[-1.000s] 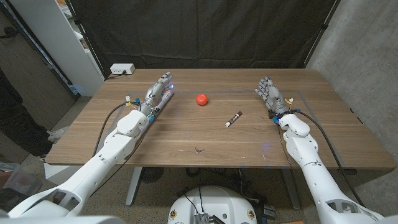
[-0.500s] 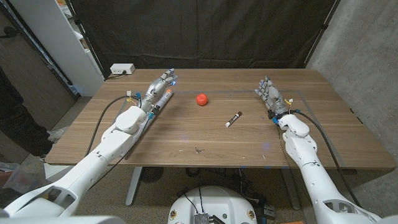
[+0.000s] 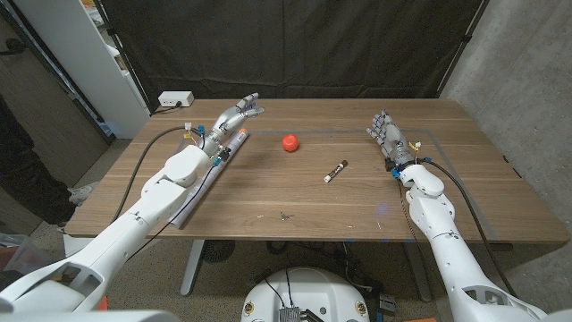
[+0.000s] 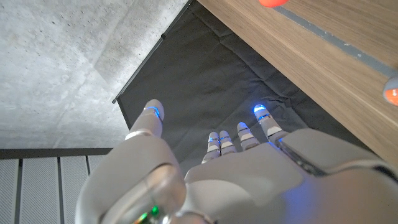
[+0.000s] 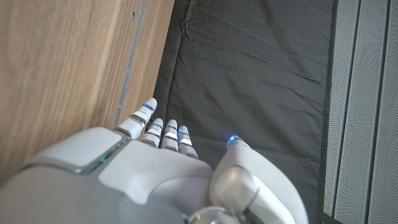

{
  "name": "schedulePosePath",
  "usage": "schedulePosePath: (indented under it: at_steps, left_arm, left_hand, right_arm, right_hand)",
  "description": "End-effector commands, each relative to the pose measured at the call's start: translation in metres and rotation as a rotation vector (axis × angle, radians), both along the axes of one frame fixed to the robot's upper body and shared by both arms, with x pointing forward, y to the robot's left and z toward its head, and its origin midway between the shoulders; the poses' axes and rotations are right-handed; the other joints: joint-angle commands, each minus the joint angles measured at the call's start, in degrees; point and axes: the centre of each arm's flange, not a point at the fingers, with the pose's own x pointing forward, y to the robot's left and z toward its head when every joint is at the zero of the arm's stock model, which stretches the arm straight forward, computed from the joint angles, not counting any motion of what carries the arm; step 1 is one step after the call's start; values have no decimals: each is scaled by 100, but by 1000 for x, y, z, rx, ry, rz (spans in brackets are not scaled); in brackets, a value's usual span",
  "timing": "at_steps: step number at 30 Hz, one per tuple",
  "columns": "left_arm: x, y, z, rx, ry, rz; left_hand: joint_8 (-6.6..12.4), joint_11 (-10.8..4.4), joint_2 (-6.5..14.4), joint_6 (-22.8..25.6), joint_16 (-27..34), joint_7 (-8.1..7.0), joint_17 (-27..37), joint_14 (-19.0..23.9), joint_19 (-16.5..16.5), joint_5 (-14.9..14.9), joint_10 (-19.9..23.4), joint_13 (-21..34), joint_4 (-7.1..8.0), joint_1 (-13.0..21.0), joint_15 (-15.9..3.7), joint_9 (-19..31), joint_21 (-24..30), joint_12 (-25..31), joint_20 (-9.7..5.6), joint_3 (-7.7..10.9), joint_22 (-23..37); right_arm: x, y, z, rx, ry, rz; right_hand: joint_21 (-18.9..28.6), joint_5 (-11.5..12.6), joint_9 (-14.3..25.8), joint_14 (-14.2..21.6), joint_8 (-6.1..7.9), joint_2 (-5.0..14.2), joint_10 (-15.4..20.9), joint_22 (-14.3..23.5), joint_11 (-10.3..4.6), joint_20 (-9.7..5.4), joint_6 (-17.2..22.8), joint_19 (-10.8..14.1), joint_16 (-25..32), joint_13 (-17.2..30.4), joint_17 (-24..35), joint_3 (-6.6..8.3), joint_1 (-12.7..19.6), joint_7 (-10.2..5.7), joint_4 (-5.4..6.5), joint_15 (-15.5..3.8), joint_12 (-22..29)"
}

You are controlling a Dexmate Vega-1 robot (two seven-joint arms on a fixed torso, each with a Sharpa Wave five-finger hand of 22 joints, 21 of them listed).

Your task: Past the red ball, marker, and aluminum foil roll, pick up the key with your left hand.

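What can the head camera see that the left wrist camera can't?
The head camera shows the marker, the small key near the table's front edge, the right hand, and the foil roll lying along the left arm. The left wrist camera shows the palm side of the left hand close up, with blue lights on its fingertips. Both cameras show the left hand, the red ball, the wooden table and the black curtain.
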Motion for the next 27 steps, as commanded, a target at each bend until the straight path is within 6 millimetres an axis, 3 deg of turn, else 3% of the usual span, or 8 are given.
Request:
schedulePosePath:
  at_steps: [1,14,27]
  left_arm:
    - [-14,-6,15,128,-41,8]
    - [-39,-22,33,288,-125,21]
    - [-59,-33,48,346,-209,12]
  left_hand:
    - [36,-48,-117,14,41,-86,24,35,-166,91,63,25,-19,246,-4,16,-63,56,53,-34,20]
    - [62,-32,-282,141,73,-62,24,168,-73,170,192,34,6,574,-86,20,-100,97,-32,-92,27]
    - [164,-220,-341,664,122,-321,21,488,231,225,694,40,61,1152,-297,21,-113,241,-146,-166,38]
  right_arm:
    - [1,0,0,4,-3,0]
    - [1,0,0,4,-6,1]
    - [0,-2,-1,12,-9,-5]
  right_hand:
    - [33,-34,7,-45,39,17,-7,9,38,-65,-5,57,29,26,26,37,26,62,-2,5,24]
    - [33,-44,8,-48,39,11,-3,9,39,-66,-3,58,27,27,26,45,19,58,-3,14,25]
    - [33,-52,8,-47,40,5,-5,9,41,-63,-1,59,27,27,26,52,13,62,-6,10,24]
